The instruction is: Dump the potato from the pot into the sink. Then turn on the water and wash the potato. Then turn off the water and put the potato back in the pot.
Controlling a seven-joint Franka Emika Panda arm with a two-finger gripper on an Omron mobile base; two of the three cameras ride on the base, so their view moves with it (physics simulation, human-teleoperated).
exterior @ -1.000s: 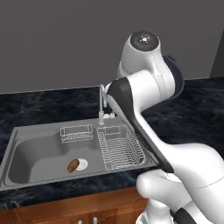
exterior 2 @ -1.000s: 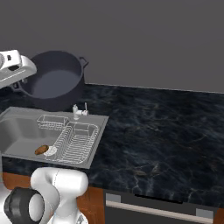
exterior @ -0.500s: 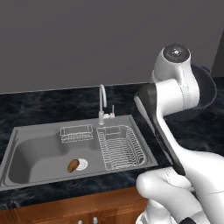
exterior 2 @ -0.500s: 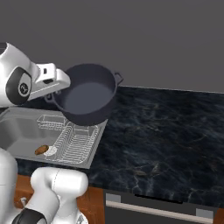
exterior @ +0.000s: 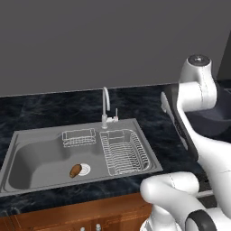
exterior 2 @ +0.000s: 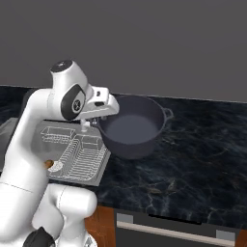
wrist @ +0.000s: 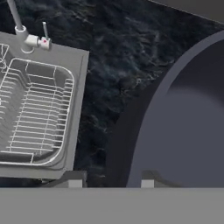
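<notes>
The brown potato [exterior: 75, 170] lies on the floor of the grey sink [exterior: 40, 155], touching the left side of the round white drain [exterior: 84, 169]. My gripper [exterior 2: 106, 115] is shut on the left rim of the dark blue-grey pot [exterior 2: 133, 129]. The pot is upright and empty, over the black counter just right of the sink. In the hand view the pot [wrist: 183, 127] takes up the right side, with its rim between my gripper [wrist: 110, 181] fingers. In the left base view my arm hides most of the pot [exterior: 214, 126]. I cannot tell whether the pot rests on the counter.
A wire dish rack [exterior: 122, 151] fills the sink's right part, and a small wire basket [exterior: 78, 137] hangs at its back. The curved silver faucet [exterior: 106, 104] with its lever stands behind the sink. Black marble counter [exterior 2: 193, 164] stretches to the right.
My arm has swung right, carrying the pot from above the sink to over the counter. The pot has gone from tilted to upright. The potato has not moved.
</notes>
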